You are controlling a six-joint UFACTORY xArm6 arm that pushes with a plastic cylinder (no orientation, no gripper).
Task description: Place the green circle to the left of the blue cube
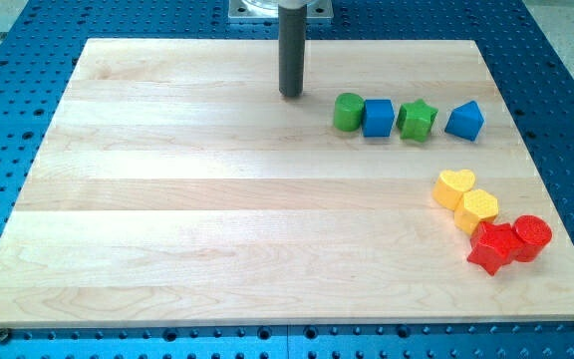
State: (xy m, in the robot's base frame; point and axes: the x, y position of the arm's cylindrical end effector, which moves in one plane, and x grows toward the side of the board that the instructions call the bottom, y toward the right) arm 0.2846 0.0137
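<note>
The green circle (347, 112) lies on the wooden board (217, 219) at the upper right, touching the left side of the blue cube (378, 118). My tip (291, 95) rests on the board to the left of and slightly above the green circle, apart from it by about one block's width.
A green star (417, 120) sits right of the blue cube, then a blue triangular block (465, 121). At the lower right lie a yellow heart (454, 187), a yellow hexagon (477, 210), a red star (492, 247) and a red cylinder (531, 237).
</note>
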